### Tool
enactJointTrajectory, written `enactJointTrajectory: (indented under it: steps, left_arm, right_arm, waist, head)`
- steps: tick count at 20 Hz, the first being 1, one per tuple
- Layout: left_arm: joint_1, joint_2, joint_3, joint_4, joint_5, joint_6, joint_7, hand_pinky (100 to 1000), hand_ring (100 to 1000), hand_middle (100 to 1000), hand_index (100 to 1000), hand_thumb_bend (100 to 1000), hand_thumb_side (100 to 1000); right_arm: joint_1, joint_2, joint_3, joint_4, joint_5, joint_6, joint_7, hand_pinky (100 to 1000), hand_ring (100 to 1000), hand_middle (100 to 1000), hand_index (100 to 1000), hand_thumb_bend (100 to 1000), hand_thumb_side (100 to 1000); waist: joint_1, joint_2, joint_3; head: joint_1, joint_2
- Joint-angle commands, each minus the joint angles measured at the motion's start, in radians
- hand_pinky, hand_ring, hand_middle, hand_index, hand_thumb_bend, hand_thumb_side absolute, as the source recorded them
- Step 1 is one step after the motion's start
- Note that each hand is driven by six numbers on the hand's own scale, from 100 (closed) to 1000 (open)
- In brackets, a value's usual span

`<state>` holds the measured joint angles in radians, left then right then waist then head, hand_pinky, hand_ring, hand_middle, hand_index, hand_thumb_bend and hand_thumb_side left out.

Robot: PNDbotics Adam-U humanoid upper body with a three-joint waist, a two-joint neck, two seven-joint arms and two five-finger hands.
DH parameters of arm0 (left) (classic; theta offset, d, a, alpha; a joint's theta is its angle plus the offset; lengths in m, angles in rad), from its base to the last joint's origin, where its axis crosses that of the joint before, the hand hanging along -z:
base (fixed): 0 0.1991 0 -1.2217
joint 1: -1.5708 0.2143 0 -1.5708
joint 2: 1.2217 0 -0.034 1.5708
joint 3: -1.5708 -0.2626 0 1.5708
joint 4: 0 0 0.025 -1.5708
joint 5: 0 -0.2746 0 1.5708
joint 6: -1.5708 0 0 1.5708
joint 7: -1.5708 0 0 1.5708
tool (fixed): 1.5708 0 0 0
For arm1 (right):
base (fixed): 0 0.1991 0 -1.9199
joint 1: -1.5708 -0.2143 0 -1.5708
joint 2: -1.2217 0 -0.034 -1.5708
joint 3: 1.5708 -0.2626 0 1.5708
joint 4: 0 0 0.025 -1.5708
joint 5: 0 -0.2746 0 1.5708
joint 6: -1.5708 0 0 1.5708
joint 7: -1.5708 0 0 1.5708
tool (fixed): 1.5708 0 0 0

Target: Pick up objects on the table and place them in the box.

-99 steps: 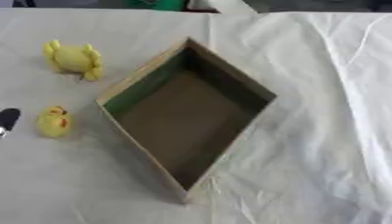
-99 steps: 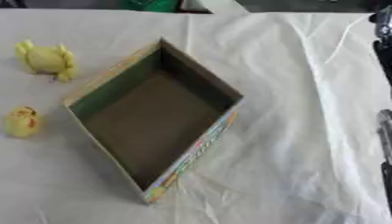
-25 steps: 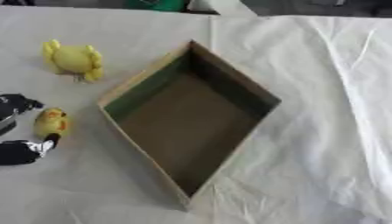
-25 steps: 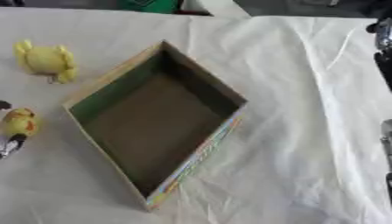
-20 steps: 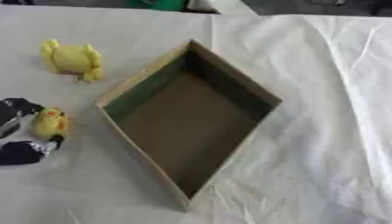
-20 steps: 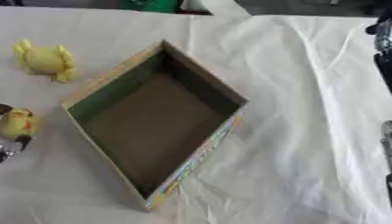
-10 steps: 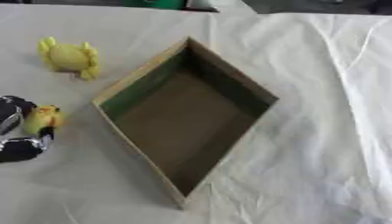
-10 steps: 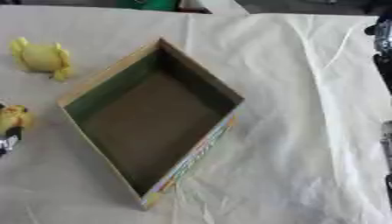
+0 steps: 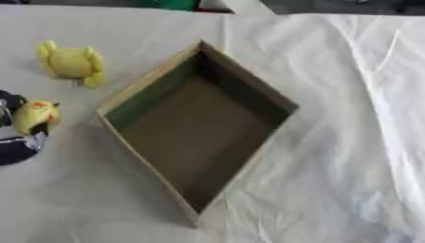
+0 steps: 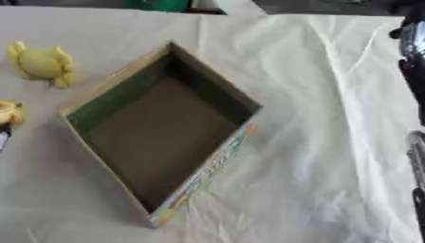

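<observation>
Lying cornerwise in the middle of the frame, the empty cardboard box [image 9: 199,128] points one corner up and one down, and its left rim stands near the two yellow toys while white cloth [image 9: 348,123] lies open to its right and below it. The desk [image 9: 124,28] shows bare, pale surface along the upper left. A strip of colored print runs along the box's lower right outer wall in the right eye view, but no word on it can be read. At the left edge the left hand [image 9: 18,142] has its dark fingers curled round the small yellow duck [image 9: 33,115], pinching it from both sides; a second ago the duck sat a little lower beside the half-closed fingers. The larger yellow toy [image 9: 71,62] sits in the upper left, apart from the box. The right hand [image 10: 415,142] shows only as dark and silver parts along the right edge, and whether it is spread or curled cannot be told.
</observation>
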<state>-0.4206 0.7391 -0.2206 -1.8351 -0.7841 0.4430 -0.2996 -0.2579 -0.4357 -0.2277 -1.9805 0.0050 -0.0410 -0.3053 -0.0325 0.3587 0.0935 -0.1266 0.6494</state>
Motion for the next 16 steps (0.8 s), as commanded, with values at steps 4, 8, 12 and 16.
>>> enactJointTrajectory:
  steps: [4, 8, 12, 16]
  left_arm:
    - [-0.018, 0.031, 0.044, -0.091, -0.023, 0.014, 0.035, 258, 506, 448, 523, 100, 249]
    - [-0.036, 0.036, 0.061, -0.143, -0.064, 0.014, 0.06, 244, 491, 435, 495, 100, 256]
    - [-0.072, 0.037, 0.065, -0.164, -0.085, -0.002, 0.075, 230, 480, 418, 476, 100, 261]
    - [-0.136, 0.017, 0.055, -0.165, -0.063, -0.026, 0.085, 220, 472, 411, 466, 100, 267]
  right_arm:
    - [-0.004, -0.019, -0.01, -0.019, -0.009, -0.002, 0.003, 736, 558, 425, 722, 100, 500]
    - [-0.004, -0.022, -0.009, -0.019, -0.01, -0.004, 0.004, 735, 559, 425, 722, 100, 496]
    - [-0.006, -0.026, -0.006, -0.019, -0.012, -0.008, 0.005, 734, 560, 426, 722, 100, 493]
    - [-0.005, -0.027, -0.005, -0.019, -0.013, -0.008, 0.006, 734, 560, 426, 722, 100, 496]
  waist:
    - [0.003, -0.028, 0.002]
    - [0.004, -0.036, 0.005]
    - [0.006, -0.045, 0.006]
    - [0.009, -0.052, 0.01]
  head:
    - [-0.013, 0.002]
    - [-0.016, 0.006]
    - [-0.016, 0.008]
    - [-0.017, 0.012]
